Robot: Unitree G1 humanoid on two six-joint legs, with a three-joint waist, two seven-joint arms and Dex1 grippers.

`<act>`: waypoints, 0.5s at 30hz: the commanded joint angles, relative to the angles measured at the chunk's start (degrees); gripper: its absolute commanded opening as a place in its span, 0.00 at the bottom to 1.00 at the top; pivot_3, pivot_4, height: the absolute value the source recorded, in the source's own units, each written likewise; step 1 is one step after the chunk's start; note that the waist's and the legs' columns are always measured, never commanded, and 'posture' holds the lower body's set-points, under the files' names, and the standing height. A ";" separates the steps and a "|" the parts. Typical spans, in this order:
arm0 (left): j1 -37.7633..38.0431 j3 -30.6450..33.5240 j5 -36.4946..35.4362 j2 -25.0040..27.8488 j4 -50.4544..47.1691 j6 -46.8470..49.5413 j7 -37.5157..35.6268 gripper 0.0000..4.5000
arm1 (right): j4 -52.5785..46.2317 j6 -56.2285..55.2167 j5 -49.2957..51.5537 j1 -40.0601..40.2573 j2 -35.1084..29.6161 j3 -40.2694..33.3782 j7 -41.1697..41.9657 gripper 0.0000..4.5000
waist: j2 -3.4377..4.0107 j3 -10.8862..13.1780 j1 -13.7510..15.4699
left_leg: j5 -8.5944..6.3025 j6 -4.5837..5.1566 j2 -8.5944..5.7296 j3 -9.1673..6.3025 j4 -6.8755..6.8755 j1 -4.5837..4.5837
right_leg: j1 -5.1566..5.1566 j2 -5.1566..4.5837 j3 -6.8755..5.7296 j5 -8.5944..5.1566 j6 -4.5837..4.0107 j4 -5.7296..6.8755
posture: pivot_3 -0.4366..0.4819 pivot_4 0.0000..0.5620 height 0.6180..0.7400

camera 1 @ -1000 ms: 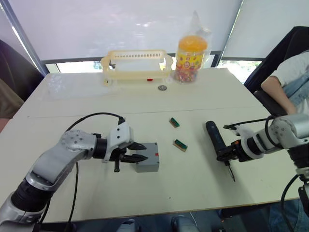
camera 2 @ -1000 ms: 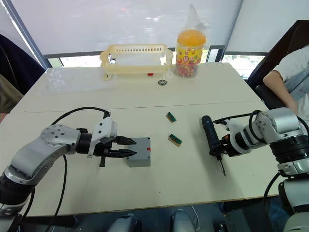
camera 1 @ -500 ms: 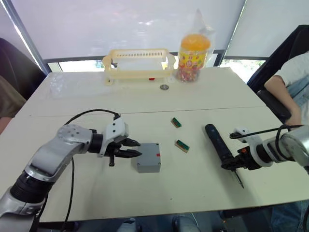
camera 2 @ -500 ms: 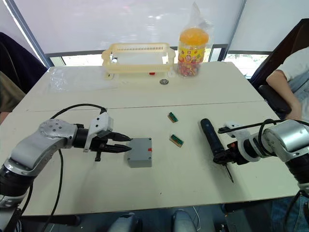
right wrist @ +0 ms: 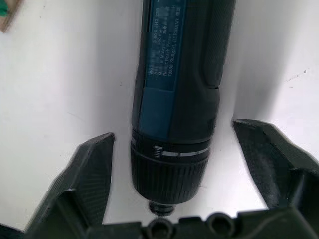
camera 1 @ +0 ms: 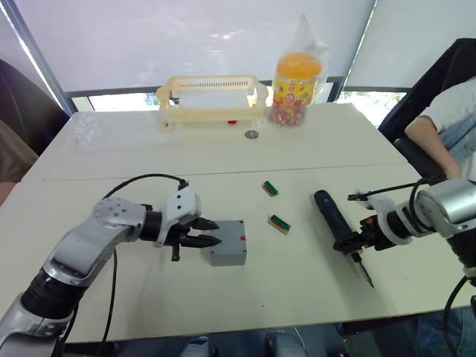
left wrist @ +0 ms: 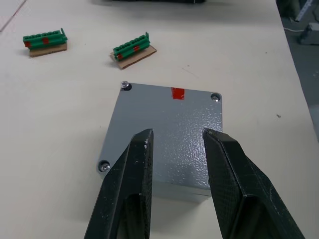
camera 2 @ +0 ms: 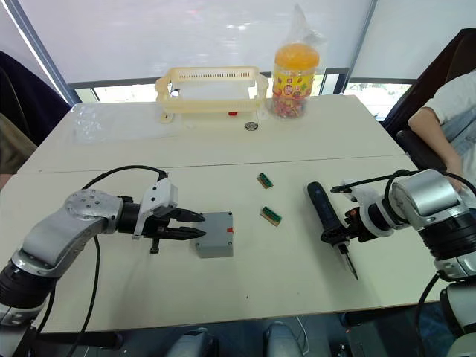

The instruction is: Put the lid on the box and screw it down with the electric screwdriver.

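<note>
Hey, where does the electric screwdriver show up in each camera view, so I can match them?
Left eye view: the electric screwdriver lies on the table at right, by the right gripper.
Right eye view: right of centre, bit pointing toward the near edge.
Left wrist view: I cannot make it out for sure.
Right wrist view: its dark body between the open fingers.
Shared landmark: the green piece beside it.

Cream table (camera 1: 312, 160) before bright blinds (camera 1: 186, 37)

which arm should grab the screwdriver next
Right. The right end effector is open astride the electric screwdriver, near its bit end. The left end effector is open beside the box, whose lid is already on.
</note>
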 commanded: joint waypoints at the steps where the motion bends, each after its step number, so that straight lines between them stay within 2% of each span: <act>1: 0.38 1.77 -0.50 0.00 -2.16 -0.13 0.90 0.35 | -2.55 -1.20 -2.11 2.60 -0.44 2.65 0.35 0.53 | 0.00 0.00 -0.01 | 0.00 0.00 0.00 0.00 0.00 0.00 | 0.00 0.00 0.00 0.00 0.01 0.00 | 0.48 0.27 1.00; 2: 0.41 1.97 -0.57 0.01 -2.24 -0.02 1.11 0.35 | -2.86 -1.06 -2.38 3.22 -0.20 2.51 0.27 0.42 | -0.01 -0.01 -0.01 | 0.00 0.00 0.00 -0.01 0.00 0.00 | 0.00 0.01 -0.01 0.02 0.04 0.00 | 0.48 0.27 1.00; 3: 0.36 2.12 -0.61 0.04 -2.21 0.03 1.26 0.35 | -3.02 -1.21 -2.70 3.68 -0.03 2.35 0.34 0.40 | -0.06 -0.03 0.01 | 0.00 0.00 0.00 -0.02 0.00 0.01 | 0.00 0.01 -0.01 0.02 0.05 0.00 | 0.48 0.27 1.00; 7: -0.68 3.81 -1.55 0.06 -1.13 0.56 1.62 0.35 | -1.59 -5.31 -4.27 3.59 2.05 -2.05 -0.28 0.40 | -0.27 -0.16 0.07 | 0.00 0.00 0.00 -0.03 0.00 0.04 | 0.07 0.01 -0.02 0.01 0.02 0.00 | 0.48 0.27 1.00; 11: -1.91 4.12 -1.21 0.06 1.10 -0.08 0.88 0.35 | 2.15 -10.60 -4.57 -0.77 6.72 -14.32 -3.83 0.40 | -0.38 -0.15 -0.63 | 0.00 0.00 0.00 0.05 0.01 0.08 | 0.06 0.03 0.02 0.01 -0.04 -0.01 | 0.48 0.27 1.00; 13: -2.77 3.94 -1.43 -0.21 2.04 -0.17 0.43 0.35 | 0.55 -12.67 -3.12 -2.00 8.75 -21.91 -5.65 0.40 | 0.19 0.19 -0.60 | 0.00 0.00 -0.01 0.10 0.01 0.04 | -0.04 0.02 0.08 0.06 0.02 0.03 | 0.48 0.27 1.00; 15: -3.78 4.12 -1.88 -0.70 3.21 -0.10 0.21 0.23 | -4.69 -17.92 -1.44 -0.73 10.63 -28.73 -6.34 0.40 | 0.60 0.43 -0.15 | 0.00 0.00 -0.04 0.10 -0.03 -0.13 | -0.25 0.01 0.09 0.10 0.10 0.09 | 0.48 0.27 1.00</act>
